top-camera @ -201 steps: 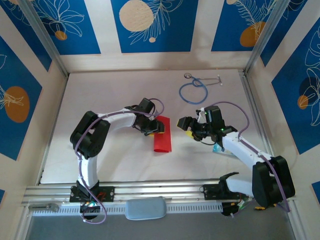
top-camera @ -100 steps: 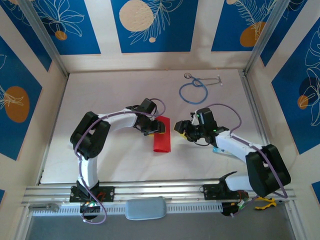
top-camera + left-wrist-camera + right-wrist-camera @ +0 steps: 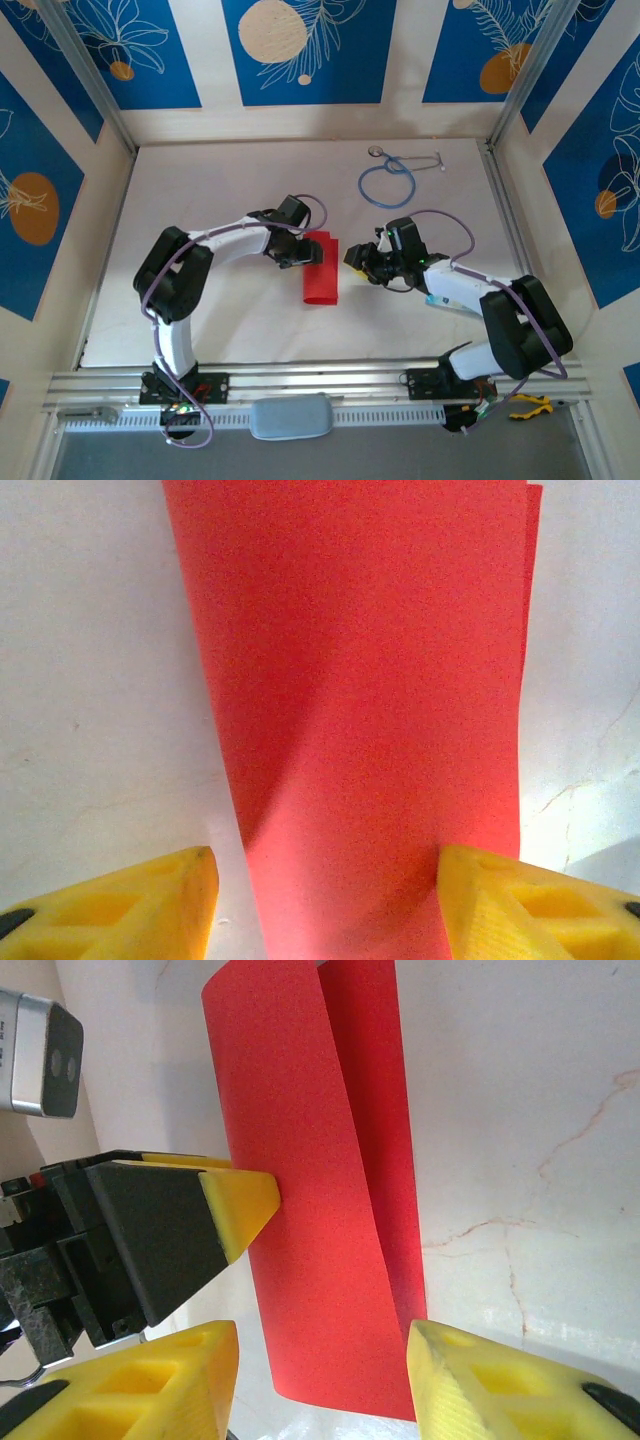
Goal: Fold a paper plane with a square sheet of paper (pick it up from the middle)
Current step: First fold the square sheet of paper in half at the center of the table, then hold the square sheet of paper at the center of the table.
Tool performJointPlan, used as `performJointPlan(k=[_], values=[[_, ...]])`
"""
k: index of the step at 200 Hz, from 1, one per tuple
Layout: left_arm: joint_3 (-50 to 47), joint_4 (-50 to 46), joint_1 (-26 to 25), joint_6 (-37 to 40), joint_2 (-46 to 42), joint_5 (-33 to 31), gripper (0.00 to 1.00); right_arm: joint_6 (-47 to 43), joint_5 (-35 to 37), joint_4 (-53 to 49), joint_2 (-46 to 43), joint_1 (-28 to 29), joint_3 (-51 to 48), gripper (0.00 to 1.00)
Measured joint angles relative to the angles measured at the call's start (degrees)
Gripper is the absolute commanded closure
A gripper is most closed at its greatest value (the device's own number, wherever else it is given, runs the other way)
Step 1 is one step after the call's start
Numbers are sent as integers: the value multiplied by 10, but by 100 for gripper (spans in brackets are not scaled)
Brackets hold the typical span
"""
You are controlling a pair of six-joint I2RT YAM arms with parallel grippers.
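The square sheet of paper is lying doubled over as a long red strip near the middle of the table, its upper layer bowing up off the lower one. The left claw is standing released at the strip's left edge, fingers spread around the paper, one yellow tip touching the raised layer. The right claw is hovering just beside the right edge, closing, grasping nothing. A blue stethoscope is lying well apart, farther back.
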Motion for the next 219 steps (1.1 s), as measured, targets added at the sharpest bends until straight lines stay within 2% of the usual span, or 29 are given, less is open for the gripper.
performJointPlan(k=[57,99,155,181,219], values=[[2,-6,0,23,12,12,39,2,-7,11,13,2,0,58],[10,-15,2,35,17,21,38,10,-28,36,50,8,2,78],[11,-16,2,38,18,27,37,12,-40,44,127,33,50,84],[11,-16,2,38,19,29,37,10,-38,45,156,43,80,89],[11,-16,2,38,19,35,37,-1,-30,39,198,49,108,91]])
